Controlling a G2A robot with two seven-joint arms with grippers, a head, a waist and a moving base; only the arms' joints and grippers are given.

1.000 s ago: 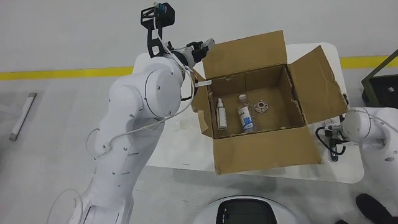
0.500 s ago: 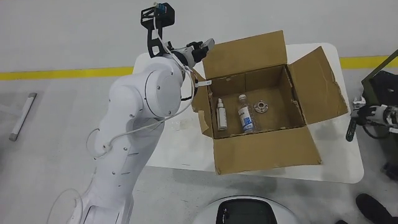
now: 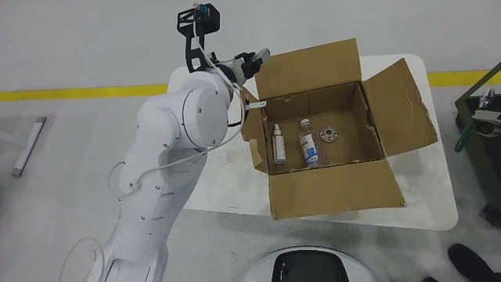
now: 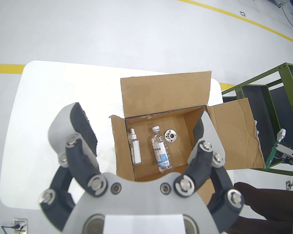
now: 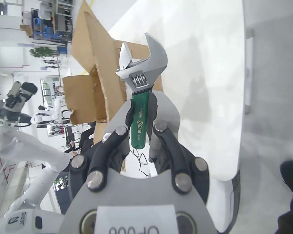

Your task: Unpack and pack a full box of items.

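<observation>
Right tool (image 5: 142, 108): its fingers are clamping the green handle of an adjustable wrench (image 5: 138, 83). The wrench's long axis is running in line with the fingers. The steel head is pointing straight out from the wrist, and the wrench's own jaws are standing apart. In the top view this tool is hanging past the right edge of the counter (image 3: 219, 180), beside a green cart (image 4: 283, 93) and well apart from the box.

Left tool (image 4: 139, 113): its fingers are standing wide apart with nothing between them. It is hovering above the counter near the rear left corner of the box (image 4: 164, 93) and looking down into it.

The cardboard box is sitting on the counter with all four flaps folded outward. Three items are lying on its floor:
- A white spray bottle (image 4: 135, 147) is lying flat on the left, with its nozzle pointing toward the rear wall.
- A clear bottle (image 4: 161, 153) is lying just beside it and roughly parallel, with its white cap also toward the rear wall.
- A round metal flange (image 4: 170, 135) is lying flat near the rear wall, just right of that cap.
</observation>
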